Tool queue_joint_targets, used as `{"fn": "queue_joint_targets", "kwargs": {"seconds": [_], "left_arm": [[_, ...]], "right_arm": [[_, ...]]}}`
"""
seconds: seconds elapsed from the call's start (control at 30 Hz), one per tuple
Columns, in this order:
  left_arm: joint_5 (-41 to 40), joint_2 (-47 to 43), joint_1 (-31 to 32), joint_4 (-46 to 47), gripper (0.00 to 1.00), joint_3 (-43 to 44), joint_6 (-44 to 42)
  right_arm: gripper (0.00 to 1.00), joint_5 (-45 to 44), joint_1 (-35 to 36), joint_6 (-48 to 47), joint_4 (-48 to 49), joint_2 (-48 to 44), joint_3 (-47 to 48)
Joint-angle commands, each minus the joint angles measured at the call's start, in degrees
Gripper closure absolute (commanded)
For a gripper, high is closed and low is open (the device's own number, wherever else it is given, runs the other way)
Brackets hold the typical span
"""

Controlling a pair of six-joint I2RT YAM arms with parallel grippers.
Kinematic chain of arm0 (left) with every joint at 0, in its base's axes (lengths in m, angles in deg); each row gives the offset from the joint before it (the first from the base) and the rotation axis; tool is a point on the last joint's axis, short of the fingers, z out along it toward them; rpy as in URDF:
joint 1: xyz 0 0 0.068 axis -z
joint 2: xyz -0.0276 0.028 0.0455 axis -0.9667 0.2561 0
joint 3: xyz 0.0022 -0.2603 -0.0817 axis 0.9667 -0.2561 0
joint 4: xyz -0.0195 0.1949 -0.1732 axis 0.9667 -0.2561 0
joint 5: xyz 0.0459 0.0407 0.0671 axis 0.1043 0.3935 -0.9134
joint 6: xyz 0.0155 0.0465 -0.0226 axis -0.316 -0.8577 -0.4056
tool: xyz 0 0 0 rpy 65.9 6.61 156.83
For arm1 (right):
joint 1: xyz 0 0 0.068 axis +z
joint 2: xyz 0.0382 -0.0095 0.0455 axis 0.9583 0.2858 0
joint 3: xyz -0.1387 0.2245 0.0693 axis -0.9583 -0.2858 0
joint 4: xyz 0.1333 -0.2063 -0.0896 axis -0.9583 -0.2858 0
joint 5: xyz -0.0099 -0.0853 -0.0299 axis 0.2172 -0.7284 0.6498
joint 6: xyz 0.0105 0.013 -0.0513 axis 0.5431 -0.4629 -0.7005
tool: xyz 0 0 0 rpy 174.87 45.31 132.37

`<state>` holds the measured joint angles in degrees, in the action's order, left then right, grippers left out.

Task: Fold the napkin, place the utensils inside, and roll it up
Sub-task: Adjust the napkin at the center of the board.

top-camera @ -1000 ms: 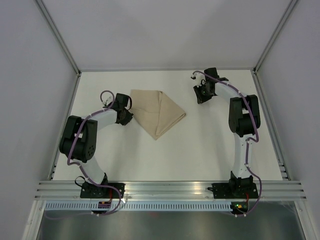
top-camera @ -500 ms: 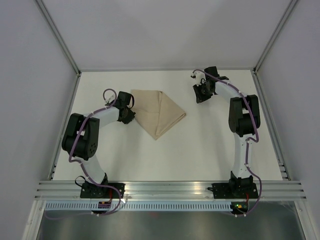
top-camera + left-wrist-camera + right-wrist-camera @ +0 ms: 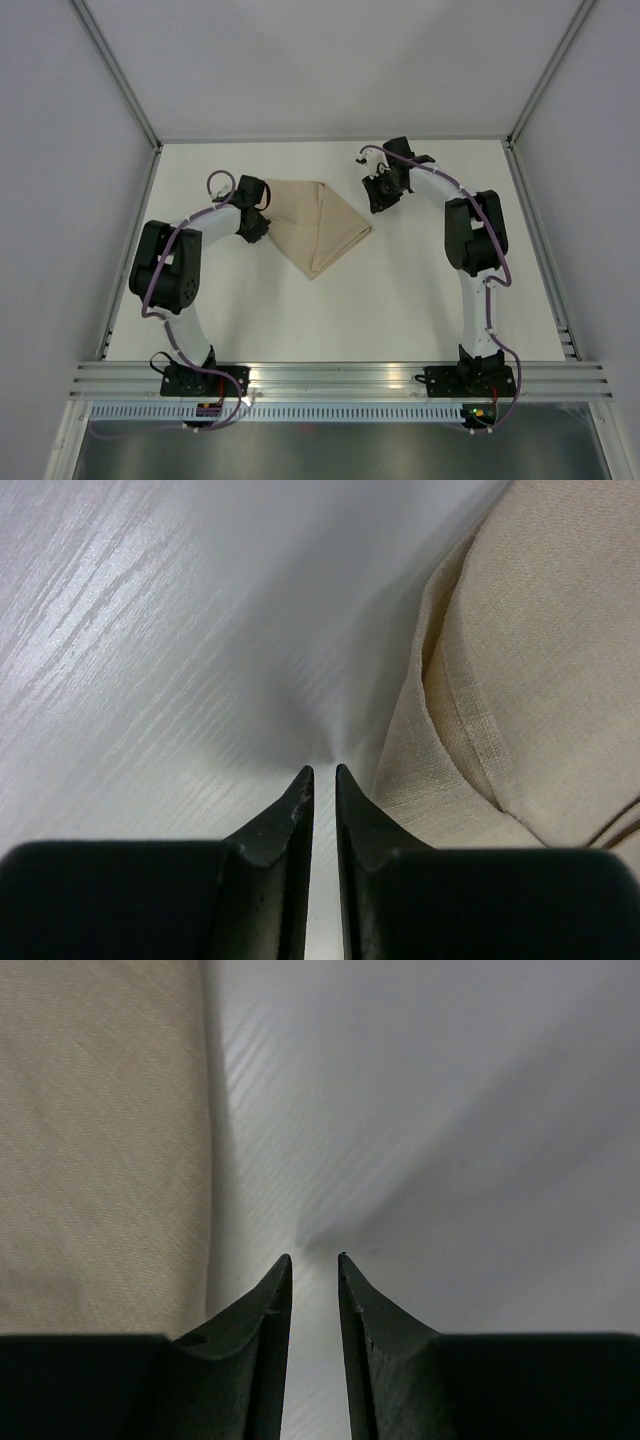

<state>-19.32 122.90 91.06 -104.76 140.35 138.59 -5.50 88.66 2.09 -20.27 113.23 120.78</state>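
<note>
The tan napkin (image 3: 318,225) lies folded into a pointed, layered shape on the white table, its tip toward the arms. My left gripper (image 3: 259,231) is low at the napkin's left edge, jaws a narrow slit apart with only bare table between them (image 3: 324,770); the hemmed folds of the napkin (image 3: 520,660) lie just to the right of the fingertips. My right gripper (image 3: 375,203) hovers just off the napkin's upper right edge, slightly open and empty (image 3: 314,1256), with the napkin (image 3: 100,1140) to its left. The utensils are out of view.
The white table (image 3: 420,290) is fenced by grey walls with metal corner posts. An aluminium rail (image 3: 340,378) runs along the near edge and carries both arm bases.
My right gripper has swung left, closer to the napkin's upper right edge. The left gripper has barely moved at the napkin's left edge. The napkin has not moved.
</note>
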Motion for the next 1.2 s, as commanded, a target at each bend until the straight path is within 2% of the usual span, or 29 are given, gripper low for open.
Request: {"fn": "queue_joint_targets", "kwargs": {"seconds": [0.0,0.47,0.6,1.17], "left_arm": [[-1.2,1.5,-0.4,-2.2,0.81,2.5,0.5],[1.4,7.9,-1.0,-5.0,0.82,12.0,-1.4],[1.9,11.3,-1.0,-7.9,0.82,18.5,-3.4],[5.1,19.7,-1.0,-8.6,0.82,27.3,-7.8]], "right_arm": [[0.69,-0.2,1.9,1.5,-0.9,0.5,1.7],[0.69,0.3,4.9,-0.6,-1.1,-3.3,-5.6],[0.69,1.4,5.2,-1.8,-2.1,-5.1,-7.6],[0.70,3.9,8.3,-2.6,-1.6,-13.7,-18.2]]}}
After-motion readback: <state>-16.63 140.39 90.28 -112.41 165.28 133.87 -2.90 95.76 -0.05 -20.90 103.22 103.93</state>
